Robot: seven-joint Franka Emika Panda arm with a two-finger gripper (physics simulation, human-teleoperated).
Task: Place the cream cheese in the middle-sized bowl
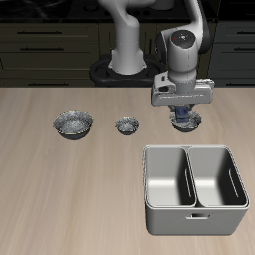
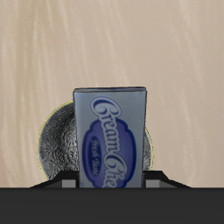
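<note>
Gripper (image 1: 183,110) clamped on the cream cheese (image 2: 109,149): the wrist view shows the blue box standing on end between the two fingers, label facing the camera, with a speckled silver bowl rim directly behind it. In the exterior view the box itself is mostly hidden by the gripper body, which hangs just above the middle-sized bowl (image 1: 186,123). Nearest the table's front edge, at about 6 o'clock from the gripper, sits a grey two-compartment bin (image 1: 195,189). Farther back, at 9 o'clock, come the smallest bowl (image 1: 127,126) and then the widest bowl (image 1: 74,124), well apart from the gripper. Judgement: release looks near. Risk: the box is tall against the bowl's opening, so if dropped off-centre it could catch the rim and tip out onto the table, or nudge the light bowl.
</note>
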